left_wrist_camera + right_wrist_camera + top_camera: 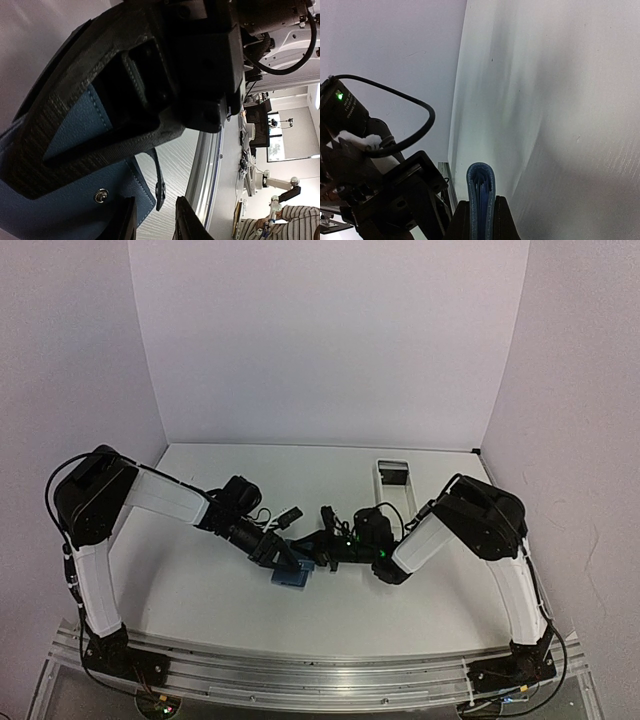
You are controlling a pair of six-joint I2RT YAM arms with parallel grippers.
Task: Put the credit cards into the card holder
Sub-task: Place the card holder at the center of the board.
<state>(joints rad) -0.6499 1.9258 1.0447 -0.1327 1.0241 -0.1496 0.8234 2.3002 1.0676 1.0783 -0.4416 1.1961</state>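
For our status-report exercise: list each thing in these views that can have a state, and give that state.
card holder: pinched on edge in the right tool
snap tab: unfastened, hanging loose
right tool: shut on the card holder
left tool: open, jaws apart at the card holder's corner
white tray: lying flat at the table's far right, something dark in its far end
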